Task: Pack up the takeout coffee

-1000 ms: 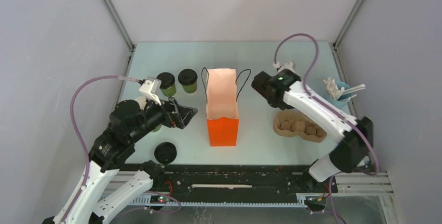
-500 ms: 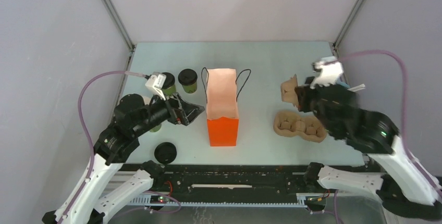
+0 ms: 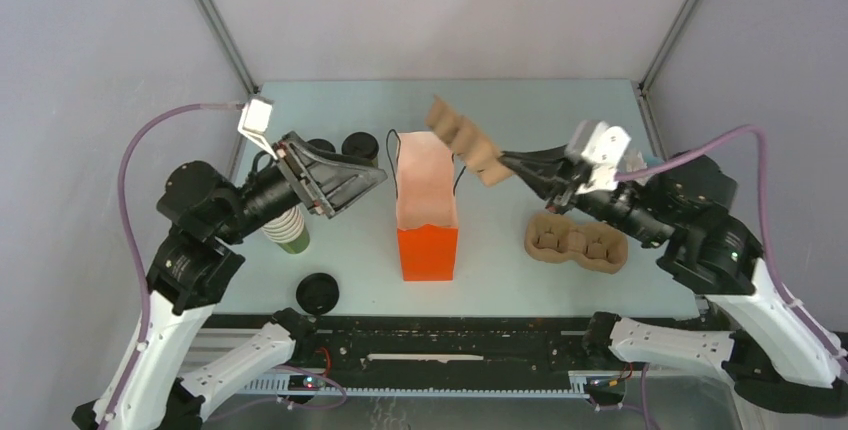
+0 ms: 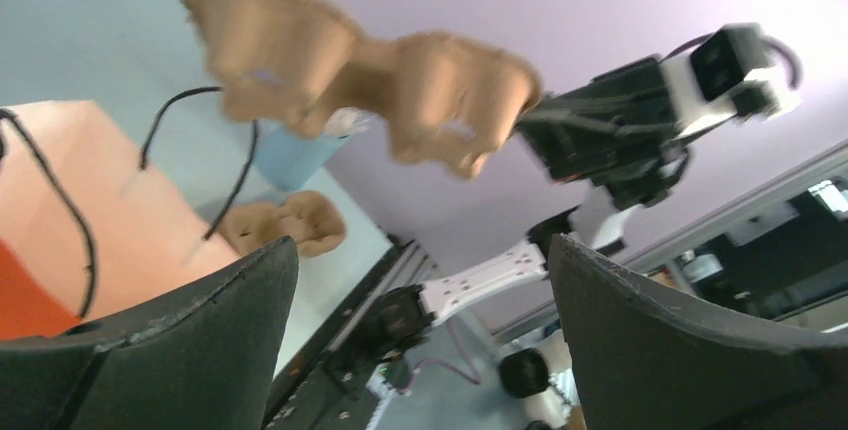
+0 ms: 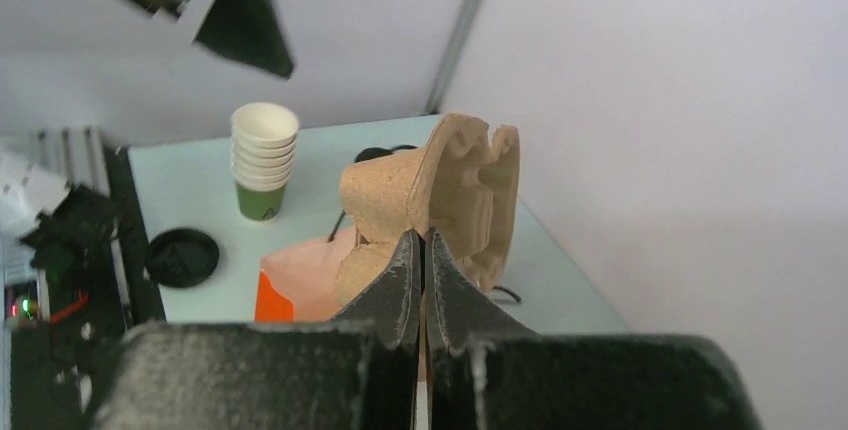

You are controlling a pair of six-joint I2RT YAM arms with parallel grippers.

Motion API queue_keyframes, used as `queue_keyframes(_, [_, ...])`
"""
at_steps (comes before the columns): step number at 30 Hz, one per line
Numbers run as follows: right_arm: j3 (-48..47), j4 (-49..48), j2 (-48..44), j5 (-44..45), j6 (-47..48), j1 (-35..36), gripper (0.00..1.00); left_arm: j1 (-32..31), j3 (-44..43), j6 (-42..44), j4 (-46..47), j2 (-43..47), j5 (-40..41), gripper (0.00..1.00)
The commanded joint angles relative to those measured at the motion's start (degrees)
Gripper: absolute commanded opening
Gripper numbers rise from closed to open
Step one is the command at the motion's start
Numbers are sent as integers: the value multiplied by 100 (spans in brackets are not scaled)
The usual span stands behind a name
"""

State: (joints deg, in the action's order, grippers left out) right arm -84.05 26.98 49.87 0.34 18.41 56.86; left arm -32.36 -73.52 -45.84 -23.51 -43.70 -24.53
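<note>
Loose lid: one round black plastic lid [image 3: 317, 293] lies flat at the near left of the pale green worktop [image 3: 540, 105], with no cup under it.
Tray on worktop: one brown moulded-pulp cup carrier [image 3: 575, 243] sits near right, pockets up, apart from the bag.
Cup stack: one nested stack of lidless olive-green paper cups [image 3: 288, 230], about five, stands upright left of the bag.
Bag: one orange paper bag with black cord handles [image 3: 427, 240] stands upright in the middle, mouth open; only its pale lining shows inside.
Left pincer: the left pincer [image 3: 350, 182] hangs spread wide and holds nothing, above the worktop left of the bag.
Right pincer: the right pincer [image 3: 505, 158] is clamped on the edge of a second brown pulp carrier [image 3: 465, 140], held tilted in the air over the bag's far right corner.
Takeout coffee: two olive-green paper cups with black lids [image 3: 358, 145] stand side by side on the worktop, far left of the bag, partly hidden by the left pincer.
Blue cup: one pale blue cup [image 4: 300, 155] stands far right, contents blurred.
</note>
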Motion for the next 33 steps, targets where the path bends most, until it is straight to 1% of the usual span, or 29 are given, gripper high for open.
queue_keyframes(1, [-246, -255, 366, -933, 1759, 483, 0, 130, -437, -1124, 303, -132, -118, 99])
queue_keyframes(4, [-267, -324, 617, -299, 2606, 1051, 0, 342, -477, -1934, 270, -367, -284, 92])
queue_keyframes(5, [-269, -357, 708, 32, 2893, 1287, 0, 386, -450, -2182, 324, -457, -395, 89])
queue_keyframes(7, [-257, -430, 896, 735, 3533, 1779, 0, 430, -318, -2670, 713, -574, -609, 81])
queue_keyframes(9, [-248, -534, 1069, 1262, 3908, 2127, 0, 441, -242, -3029, 1039, -647, -717, 76])
queue_keyframes(10, [-252, -560, 1138, 1434, 4023, 2206, 0, 441, -254, -3056, 1071, -675, -733, 74])
queue_keyframes(12, [-252, -620, 1255, 1619, 4125, 2296, 0, 441, -324, -2946, 1000, -697, -730, 68])
queue_keyframes(13, [-241, -635, 1305, 1665, 4156, 2317, 0, 441, -381, -2830, 802, -670, -654, 67])
queue_keyframes(18, [-53, -778, 1314, 1881, 4305, 2338, 0, 441, -699, -1976, -560, -525, -111, 66])
queue_keyframes(20, [-26, -758, 1306, 1991, 4326, 2323, 0, 441, -942, -1522, -1240, -437, 356, 72])
queue_keyframes(21, [-10, -736, 1300, 1991, 4326, 2313, 0, 441, -983, -1381, -1437, -367, 554, 75])
queue_keyframes(22, [8, -753, 1291, 1984, 4330, 2306, 0, 441, -954, -1332, -1470, -301, 655, 78])
queue_keyframes(24, [4, -733, 1312, 1985, 4341, 2305, 0, 441, -817, -1346, -1363, -226, 580, 83])
queue_keyframes(26, [-6, -728, 1344, 2006, 4363, 2316, 0, 441, -788, -1367, -1298, -269, 478, 84])
queue_keyframes(29, [-15, -776, 1398, 2029, 4438, 2375, 0, 441, -769, -1470, -1061, -394, 234, 77])
queue_keyframes(33, [-32, -847, 1508, 2150, 4562, 2452, 0, 425, -907, -1425, -965, -632, -29, 63])
